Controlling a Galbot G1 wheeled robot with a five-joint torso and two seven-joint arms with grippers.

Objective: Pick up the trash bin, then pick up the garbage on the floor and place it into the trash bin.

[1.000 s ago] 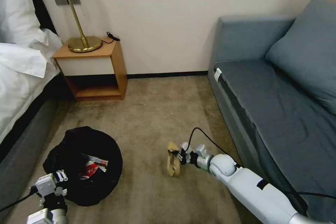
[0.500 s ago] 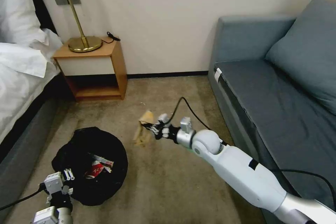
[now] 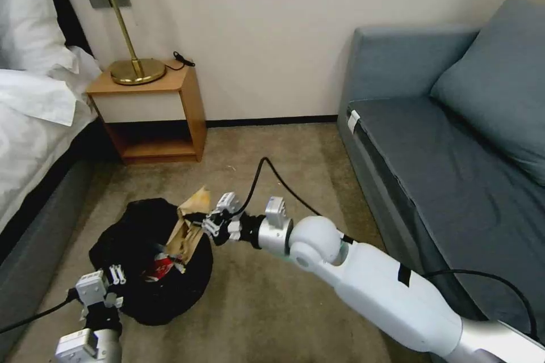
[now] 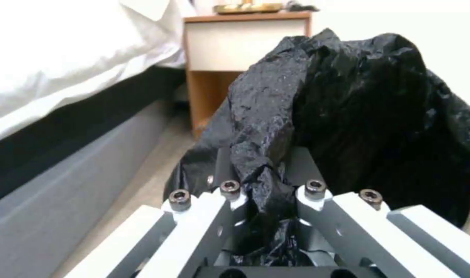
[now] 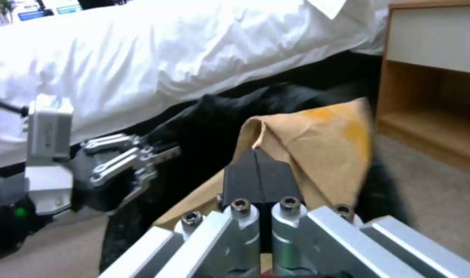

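Observation:
The trash bin (image 3: 126, 228), lined with a glossy black bag, is held up off the carpet at the lower left. My left gripper (image 3: 117, 274) is shut on its near rim, and the left wrist view shows the trash bin's bag (image 4: 348, 100) pinched between the fingers (image 4: 230, 193). A red-and-white snack bag (image 3: 160, 265) lies inside. My right gripper (image 3: 208, 223) is shut on a tan paper scrap (image 3: 192, 216) that hangs over the bin's right rim. In the right wrist view the tan paper scrap (image 5: 322, 143) folds around the right gripper (image 5: 258, 170), with the left gripper (image 5: 142, 154) beyond.
A wooden nightstand (image 3: 164, 108) with a brass lamp (image 3: 136, 71) stands against the back wall. The bed (image 3: 34, 125) runs along the left, and a grey sofa (image 3: 454, 159) runs along the right. Open carpet (image 3: 267, 312) lies between them. The right arm's cable (image 3: 265, 173) loops above the floor.
My right gripper lifted the tan paper scrap off the carpet and carried it left, to over the bin's rim. The left gripper and bin shifted slightly right.

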